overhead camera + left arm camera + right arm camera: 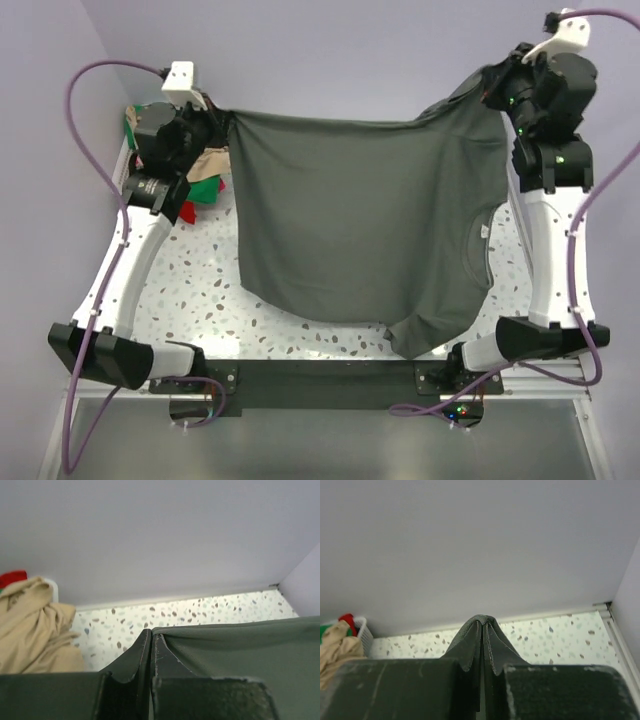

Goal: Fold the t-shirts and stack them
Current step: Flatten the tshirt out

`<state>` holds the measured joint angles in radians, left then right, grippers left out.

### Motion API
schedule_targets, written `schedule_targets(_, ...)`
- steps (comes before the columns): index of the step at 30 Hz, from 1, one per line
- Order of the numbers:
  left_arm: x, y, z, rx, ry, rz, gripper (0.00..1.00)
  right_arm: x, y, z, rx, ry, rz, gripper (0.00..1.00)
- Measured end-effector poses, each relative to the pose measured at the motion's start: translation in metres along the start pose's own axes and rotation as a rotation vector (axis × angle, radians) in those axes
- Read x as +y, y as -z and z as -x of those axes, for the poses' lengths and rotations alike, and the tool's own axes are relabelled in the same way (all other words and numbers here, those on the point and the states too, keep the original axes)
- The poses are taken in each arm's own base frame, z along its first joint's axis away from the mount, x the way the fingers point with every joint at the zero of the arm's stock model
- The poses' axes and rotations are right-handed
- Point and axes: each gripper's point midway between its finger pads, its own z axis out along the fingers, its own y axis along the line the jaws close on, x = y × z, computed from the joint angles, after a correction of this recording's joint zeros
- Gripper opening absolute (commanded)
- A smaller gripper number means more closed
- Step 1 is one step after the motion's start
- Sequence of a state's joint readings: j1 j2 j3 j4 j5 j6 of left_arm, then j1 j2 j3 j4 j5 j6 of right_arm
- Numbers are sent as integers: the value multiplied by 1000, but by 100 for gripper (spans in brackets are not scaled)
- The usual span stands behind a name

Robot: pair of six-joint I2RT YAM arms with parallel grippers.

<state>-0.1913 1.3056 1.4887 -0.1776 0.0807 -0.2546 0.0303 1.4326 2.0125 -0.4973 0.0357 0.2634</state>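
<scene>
Above a speckled table set against a pale lilac wall, two robot arms hold the dark grey t-shirt spread between them like a banner. The left gripper is clamped on the cloth's far-left corner, and the right gripper pinches its far-right corner beside the wall. The top edge runs taut from one to the other. Below that line the shirt hangs and spreads toward the arms' bases, with its neckline and small white neck label turned toward the right arm and a loose fold drooping lowest at the near right. Whether the lower edge touches the table cannot be told. The left wrist view shows the fingers pressed together on the hem, the grey fabric stretching away to their right. The right wrist view shows a peak of grey cloth squeezed between closed tips. At the far left, just beside the left gripper, a white basket holds a crumpled beige t-shirt, with a green t-shirt and a red t-shirt bunched against it.
</scene>
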Motion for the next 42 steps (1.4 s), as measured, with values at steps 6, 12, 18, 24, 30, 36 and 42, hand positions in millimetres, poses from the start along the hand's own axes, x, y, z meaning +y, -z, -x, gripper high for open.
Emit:
schedule_targets(6,7,-4,-37,93,8,14,0,-19,-16,-42,113,12,-53,0)
schedule_targets(12,-6,22,-4,14,-3,-25,0,-13,18,6,-4,37,-48,0)
schedule_targets(18,-27,76,51,-133,-30,-89,0,1,78,81,-205,65,-22,0)
schedule_targets(24,-42,119,103,-254,-68,-114,0,13,138,143,-395,88,4,0)
schedule_targets(30,-48,133,139,-321,-78,-114,0,20,168,175,-502,101,23,0)
schedule_targets(36,-36,83,110,-224,-86,-90,0,11,114,140,-409,120,1,0)
schedule_targets(42,4,-25,-19,63,-106,-32,6,-20,-22,16,-102,140,-61,0)
